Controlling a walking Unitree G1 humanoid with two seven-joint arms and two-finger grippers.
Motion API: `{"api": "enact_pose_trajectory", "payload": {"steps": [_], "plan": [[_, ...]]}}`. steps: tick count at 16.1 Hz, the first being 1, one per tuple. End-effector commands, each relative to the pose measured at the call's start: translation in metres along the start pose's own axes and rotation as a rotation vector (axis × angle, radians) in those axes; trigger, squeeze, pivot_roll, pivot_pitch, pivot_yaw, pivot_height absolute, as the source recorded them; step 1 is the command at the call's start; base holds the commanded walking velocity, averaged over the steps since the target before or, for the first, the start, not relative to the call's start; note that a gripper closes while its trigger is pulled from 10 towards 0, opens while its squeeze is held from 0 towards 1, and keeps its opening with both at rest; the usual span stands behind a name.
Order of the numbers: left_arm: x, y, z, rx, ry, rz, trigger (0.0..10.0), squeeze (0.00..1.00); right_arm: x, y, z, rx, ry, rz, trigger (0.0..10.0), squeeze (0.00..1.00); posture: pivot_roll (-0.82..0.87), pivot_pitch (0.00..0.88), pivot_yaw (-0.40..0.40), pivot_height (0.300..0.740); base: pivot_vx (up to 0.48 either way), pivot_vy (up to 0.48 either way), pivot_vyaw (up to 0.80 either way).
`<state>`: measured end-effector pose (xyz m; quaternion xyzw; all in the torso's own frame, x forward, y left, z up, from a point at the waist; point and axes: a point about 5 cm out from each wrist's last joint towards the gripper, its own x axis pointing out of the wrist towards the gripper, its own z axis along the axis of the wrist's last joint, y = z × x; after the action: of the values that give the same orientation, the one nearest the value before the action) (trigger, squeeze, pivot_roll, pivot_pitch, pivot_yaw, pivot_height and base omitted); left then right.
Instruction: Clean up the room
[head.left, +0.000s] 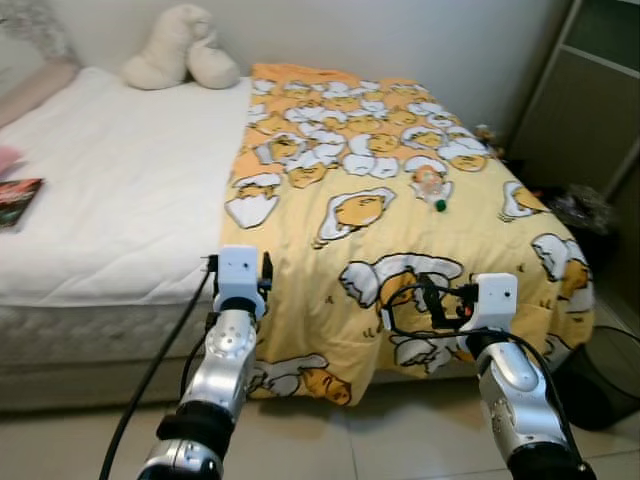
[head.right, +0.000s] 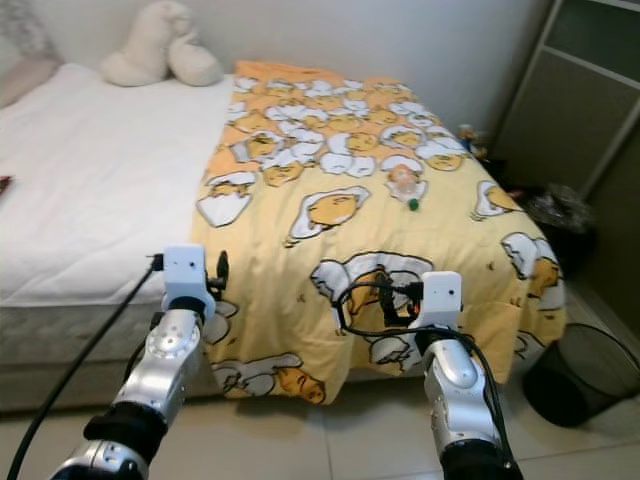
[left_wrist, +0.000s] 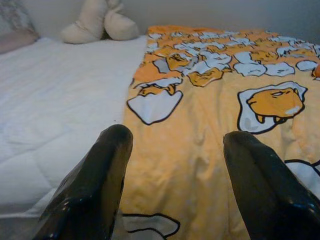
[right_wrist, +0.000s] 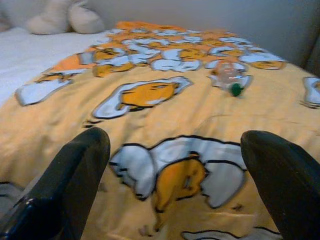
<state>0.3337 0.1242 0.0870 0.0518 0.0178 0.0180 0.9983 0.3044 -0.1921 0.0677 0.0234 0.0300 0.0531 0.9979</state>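
Observation:
A clear plastic bottle with a green cap lies on its side on the yellow egg-print blanket, right of the bed's middle. It also shows ahead of my right gripper as the bottle, well beyond the fingertips. That gripper is open over the blanket's near edge with nothing between its fingers. My left gripper is open too, held at the seam between the blanket and the white mattress. Both arms, left and right, reach toward the foot of the bed.
A cream plush toy rests against the wall at the bed's head. A book lies at the mattress's left edge. A black wire bin stands on the floor at the right, by a dark cupboard.

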Motion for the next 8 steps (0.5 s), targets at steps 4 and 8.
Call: {"api": "enact_pose_trajectory", "payload": {"steps": [4, 8], "plan": [[0.0, -0.016, 0.005, -0.023, 0.018, -0.032, 10.0, 0.0, 0.001, 0.002, 0.0, 0.038, 0.007, 0.042, 10.0, 0.0, 0.14, 0.0, -0.012, 0.74, 0.309, -0.181, 0.45], [0.0, -0.025, 0.005, -0.025, 0.028, -0.116, 10.0, 0.0, -0.001, 0.002, -0.001, 0.011, 0.01, 0.041, 10.0, 0.0, 0.13, 0.0, -0.004, 0.74, 0.422, -0.12, 0.45]]}}
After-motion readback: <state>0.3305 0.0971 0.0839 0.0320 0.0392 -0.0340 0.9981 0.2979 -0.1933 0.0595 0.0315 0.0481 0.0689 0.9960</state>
